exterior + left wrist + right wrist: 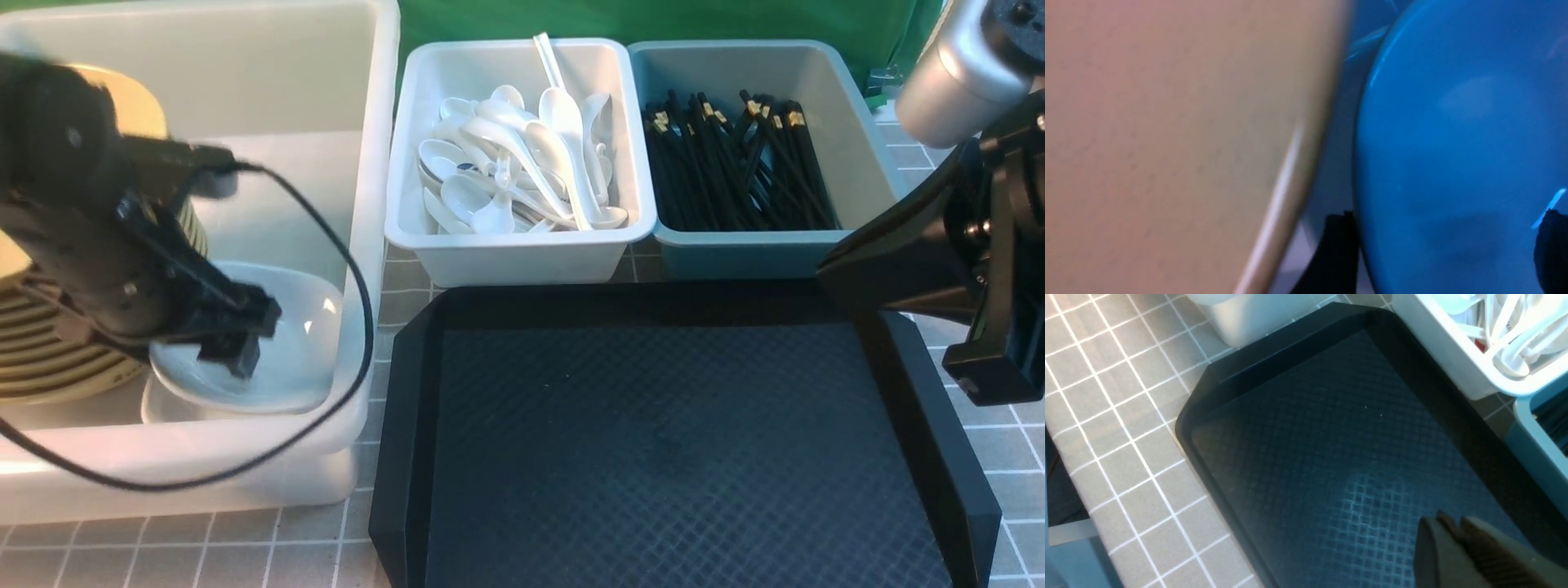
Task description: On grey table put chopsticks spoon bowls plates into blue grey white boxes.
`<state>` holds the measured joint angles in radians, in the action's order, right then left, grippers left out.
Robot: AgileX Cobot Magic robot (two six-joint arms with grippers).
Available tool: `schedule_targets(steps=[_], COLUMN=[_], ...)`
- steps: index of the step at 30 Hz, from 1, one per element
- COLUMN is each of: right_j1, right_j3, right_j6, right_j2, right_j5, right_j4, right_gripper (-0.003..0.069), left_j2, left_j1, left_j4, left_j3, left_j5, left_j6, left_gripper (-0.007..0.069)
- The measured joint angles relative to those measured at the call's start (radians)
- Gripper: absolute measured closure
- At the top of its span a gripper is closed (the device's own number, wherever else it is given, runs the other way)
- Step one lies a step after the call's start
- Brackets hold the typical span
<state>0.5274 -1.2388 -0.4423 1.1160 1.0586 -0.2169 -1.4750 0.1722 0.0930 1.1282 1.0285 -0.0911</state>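
1. Front view: the black tray (678,441) is seen on the grey table (204,555), and it serves as the landmark.
2. Left of the tray, the large white box (359,98) is found; olive-tan bowls (49,359) are stacked at its far-left side and white plates (277,343) are piled at its side nearest the tray.
3. The left gripper (237,331) is held just over the top plate; in the left wrist view its fingers (1331,253) are seen spread to either side of the plate (1453,163), so the claw is apart.
4. Behind the tray, spoons (522,163) are heaped in the small white box (522,253), and chopsticks (735,163) lie in the blue-grey box (816,245) beside it.
5. The right gripper (1457,526) is held above the tray, its claw brought together with nothing in it.
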Motion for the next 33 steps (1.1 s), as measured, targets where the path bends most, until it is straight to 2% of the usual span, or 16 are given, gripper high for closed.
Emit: schedule_targets(steps=[4,9,11,15,16,17,18,23,27,33], right_j1=[0.0,0.0,0.0,0.0,0.0,0.0,0.0,0.0,0.0,0.0], right_j3=[0.0,0.0,0.0,0.0,0.0,0.0,0.0,0.021,0.143,0.347], right_j6=[0.0,0.0,0.0,0.0,0.0,0.0,0.001,0.02,0.029,0.029], right_j2=[0.0,0.0,0.0,0.0,-0.001,-0.002,-0.009,-0.076,-0.213,-0.439], right_j5=[0.0,0.0,0.0,0.0,0.0,-0.001,-0.004,-0.061,-0.216,-0.428], right_j4=[0.0,0.0,0.0,0.0,0.0,0.0,0.0,0.0,-0.003,-0.05], right_gripper=[0.0563,0.0563,0.0563,0.0563,0.0563,0.0563,0.0563,0.0563,0.0563,0.0561], left_j2=[0.077,0.216,0.262,0.408,0.459,0.481,0.574,0.844,1.062,1.267], left_j1=[0.0,0.0,0.0,0.0,0.0,0.0,0.0,0.0,0.0,0.0], left_j4=[0.007,0.017,0.026,0.052,0.061,0.061,0.065,0.067,0.067,0.069], left_j3=[0.044,0.045,0.042,-0.007,-0.031,-0.043,-0.097,-0.311,-0.495,-0.611], left_j5=[0.038,0.066,0.065,0.031,0.011,0.002,-0.037,-0.138,-0.205,-0.326], left_j6=[-0.01,-0.022,-0.022,-0.009,0.006,0.01,0.023,0.025,0.001,-0.002], left_gripper=[0.0079,0.0198,0.027,0.046,0.0526,0.0537,0.0594,0.0634,0.0636,0.0636])
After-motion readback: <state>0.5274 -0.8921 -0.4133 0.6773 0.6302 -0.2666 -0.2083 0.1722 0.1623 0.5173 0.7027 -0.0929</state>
